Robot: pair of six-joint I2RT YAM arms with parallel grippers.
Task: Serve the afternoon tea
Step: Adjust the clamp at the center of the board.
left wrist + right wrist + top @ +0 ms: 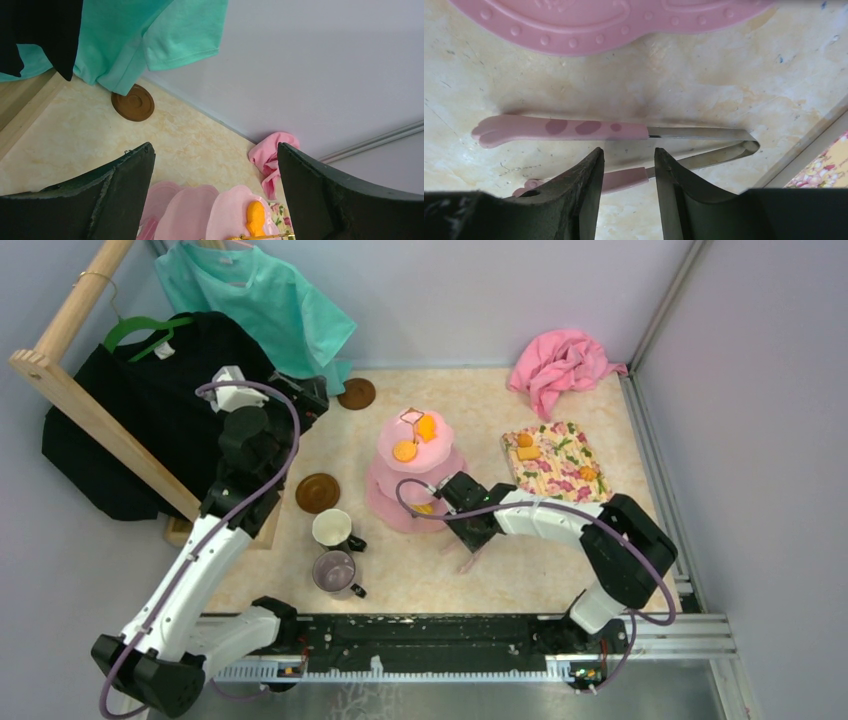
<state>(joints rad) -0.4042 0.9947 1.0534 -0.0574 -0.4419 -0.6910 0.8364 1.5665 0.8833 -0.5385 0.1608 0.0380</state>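
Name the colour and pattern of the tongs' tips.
The tongs have pale pink tips with darker mauve spots; clearest in the right wrist view.

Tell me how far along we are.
Done: some snacks sit on the stand. In hand: right gripper, jaws apart, over the tongs on the table. To do: more snacks lie on the mat; both mugs stand off the saucers.
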